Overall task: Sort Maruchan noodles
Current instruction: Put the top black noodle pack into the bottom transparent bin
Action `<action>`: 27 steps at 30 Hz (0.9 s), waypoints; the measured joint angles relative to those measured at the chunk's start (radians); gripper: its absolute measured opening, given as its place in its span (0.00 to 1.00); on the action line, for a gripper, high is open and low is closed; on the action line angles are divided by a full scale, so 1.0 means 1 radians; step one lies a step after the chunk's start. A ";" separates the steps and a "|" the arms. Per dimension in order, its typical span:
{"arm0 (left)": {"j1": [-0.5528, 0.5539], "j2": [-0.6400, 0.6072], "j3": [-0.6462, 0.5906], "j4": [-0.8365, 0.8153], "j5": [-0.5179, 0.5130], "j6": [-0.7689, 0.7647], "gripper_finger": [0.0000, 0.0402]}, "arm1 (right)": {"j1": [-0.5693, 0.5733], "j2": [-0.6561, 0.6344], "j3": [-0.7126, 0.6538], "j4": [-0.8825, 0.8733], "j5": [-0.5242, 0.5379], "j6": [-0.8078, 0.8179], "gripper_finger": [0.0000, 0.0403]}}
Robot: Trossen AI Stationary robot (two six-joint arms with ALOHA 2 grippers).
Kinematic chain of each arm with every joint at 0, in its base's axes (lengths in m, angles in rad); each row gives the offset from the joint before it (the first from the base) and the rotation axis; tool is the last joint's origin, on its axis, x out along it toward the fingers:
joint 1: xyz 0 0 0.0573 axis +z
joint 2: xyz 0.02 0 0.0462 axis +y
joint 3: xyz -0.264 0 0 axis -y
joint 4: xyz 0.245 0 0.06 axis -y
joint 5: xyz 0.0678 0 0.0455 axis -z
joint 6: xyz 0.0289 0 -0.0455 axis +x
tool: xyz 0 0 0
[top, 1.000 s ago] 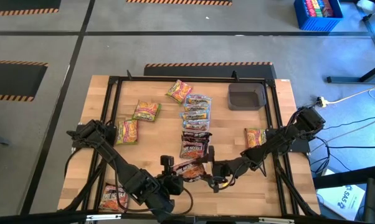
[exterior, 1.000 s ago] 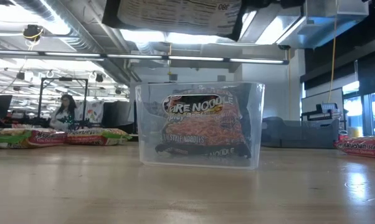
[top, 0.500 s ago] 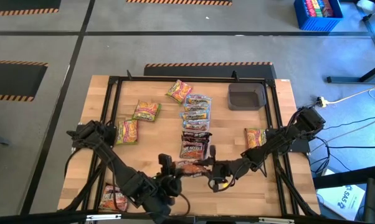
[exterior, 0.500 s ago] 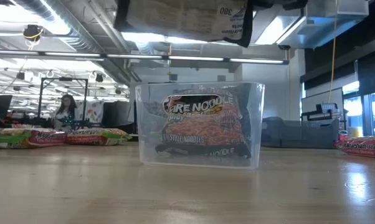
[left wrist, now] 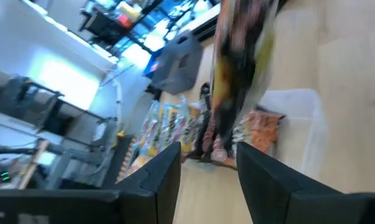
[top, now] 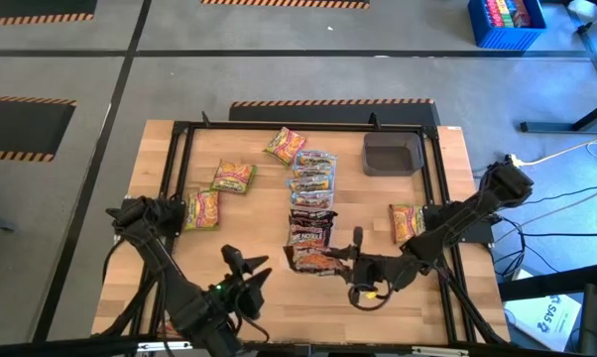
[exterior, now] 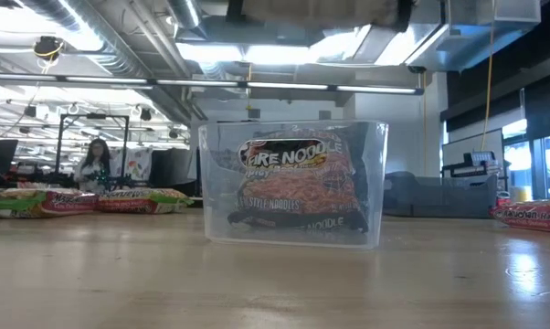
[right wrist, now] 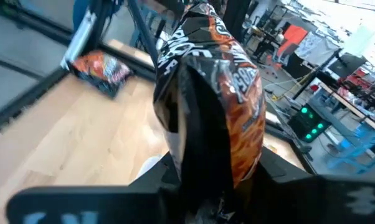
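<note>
My right gripper [top: 346,261] is shut on a dark maroon noodle packet [top: 318,260], held in the air just near of the clear tub [exterior: 293,183]. More dark maroon packets [top: 310,230] stand in that tub. In the right wrist view the held packet [right wrist: 209,81] fills the middle. My left gripper [top: 243,266] stands open to the left of it, touching nothing; its wrist view shows the packet [left wrist: 237,68] ahead of its parted fingers. Pale blue-orange packets [top: 313,171] stand in a clear tub, and yellow-green ones [top: 232,177] lie flat on the table. My right gripper pinches the packet's right-hand end [right wrist: 237,149] between its two fingers. The fingers come roughly level from the table's right. The packet sticks out toward the table's left, lifted clear of the table and the tub.
A dark grey square tray [top: 393,154] sits at the far right. One yellow-green packet [top: 406,220] lies by the right rail, others at the far middle [top: 284,144] and left [top: 202,208]. A black frame [top: 179,134] runs around the table.
The packet has passed from one gripper to the other. My right gripper has shut on its right end; my left gripper has opened, let go and drawn back toward the table's left edge. The packet has shifted a little toward the right, still in the air.
</note>
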 joint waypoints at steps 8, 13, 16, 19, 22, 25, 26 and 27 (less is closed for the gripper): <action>0.039 0.003 -0.204 0.030 -0.040 -0.038 0.37 | -0.018 -0.059 0.000 -0.100 -0.155 0.066 0.21; 0.091 0.003 -0.320 0.066 0.006 -0.049 0.37 | -0.059 -0.078 -0.002 -0.114 -0.339 0.101 0.21; 0.116 0.003 -0.357 0.128 0.047 -0.015 0.37 | -0.091 -0.077 -0.002 -0.109 -0.418 0.102 0.21; 0.136 0.003 -0.375 0.204 0.066 0.048 0.37 | -0.129 -0.077 -0.002 -0.108 -0.501 0.107 0.21; 0.149 0.003 -0.378 0.261 0.078 0.103 0.37 | -0.158 -0.077 -0.002 -0.082 -0.592 0.104 0.21; 0.161 0.003 -0.378 0.304 0.075 0.144 0.37 | -0.182 -0.077 -0.002 -0.059 -0.667 0.101 0.21; 0.166 0.003 -0.378 0.318 0.066 0.146 0.37 | -0.186 -0.077 -0.002 -0.052 -0.684 0.100 0.21; 0.170 0.003 -0.378 0.330 0.059 0.146 0.37 | -0.190 -0.077 -0.002 -0.045 -0.701 0.097 0.21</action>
